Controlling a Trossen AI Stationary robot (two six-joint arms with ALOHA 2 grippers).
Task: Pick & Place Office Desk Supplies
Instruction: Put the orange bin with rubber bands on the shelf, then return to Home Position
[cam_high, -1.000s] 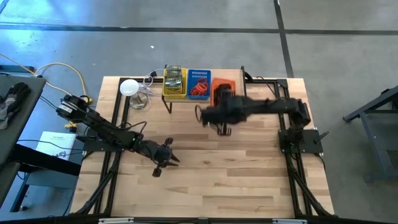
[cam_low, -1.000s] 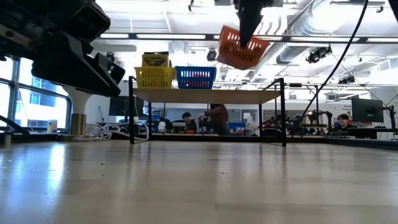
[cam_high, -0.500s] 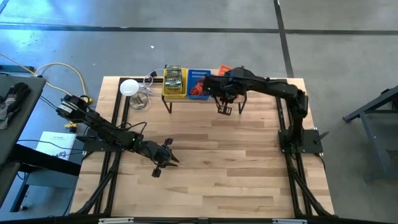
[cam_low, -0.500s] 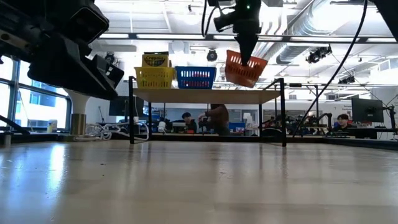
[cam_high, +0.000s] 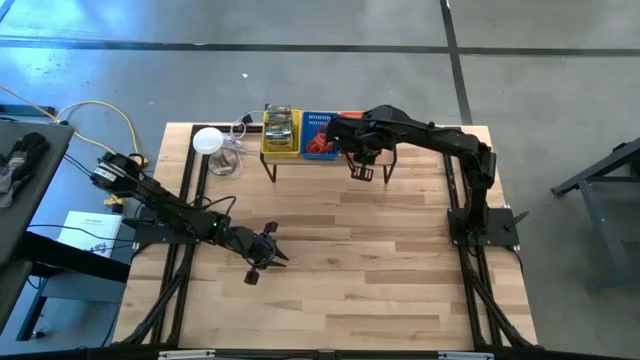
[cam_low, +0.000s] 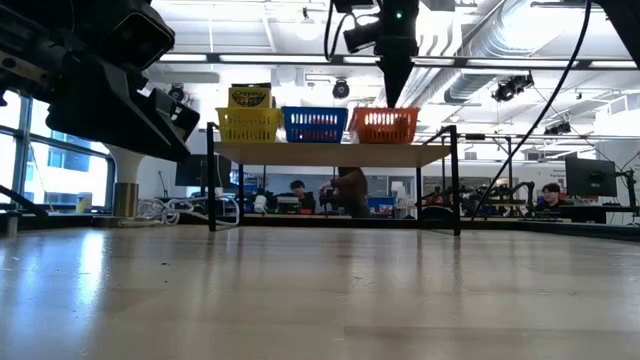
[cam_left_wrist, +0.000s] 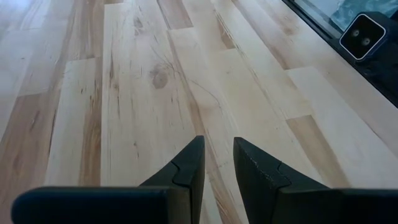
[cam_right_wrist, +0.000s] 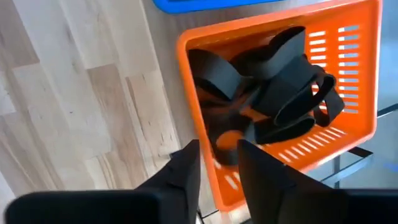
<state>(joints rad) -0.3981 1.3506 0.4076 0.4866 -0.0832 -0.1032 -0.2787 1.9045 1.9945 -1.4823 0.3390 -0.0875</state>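
Note:
Three small baskets stand in a row on a raised shelf (cam_low: 335, 153) at the table's far edge. The yellow basket (cam_high: 281, 133) holds yellow-green packs, the blue basket (cam_high: 319, 135) holds red bands, and the orange basket (cam_low: 385, 125) holds black looped bands (cam_right_wrist: 273, 87). My right gripper (cam_right_wrist: 217, 158) stands above the orange basket (cam_right_wrist: 348, 118), opening at its wall; in the high view my right arm hides most of it. My left gripper (cam_high: 270, 250) hovers over bare wood at mid-left, its fingers (cam_left_wrist: 186, 174) a narrow gap apart and holding nothing. My right gripper is letting go of the orange basket at the wall that faces the table's near edge (cam_right_wrist: 214, 180), close to the rim. One finger is inside the basket and one outside. The fingers come from above, pointing down (cam_low: 395, 100). The basket stands level with its bottom on the shelf.
A white round disc on a stand (cam_high: 207, 140) and loose cables (cam_high: 232, 150) sit left of the shelf. The shelf's black legs (cam_low: 211, 180) stand on the table. Bare wood (cam_high: 350, 260) stretches from the shelf to the near edge. People sit in the room behind.
My right gripper has carried the orange basket from above the table's middle toward the far edge and down. The basket hung tilted and high a second ago; it now stands level on the shelf beside the blue basket. The gripper is now letting go.

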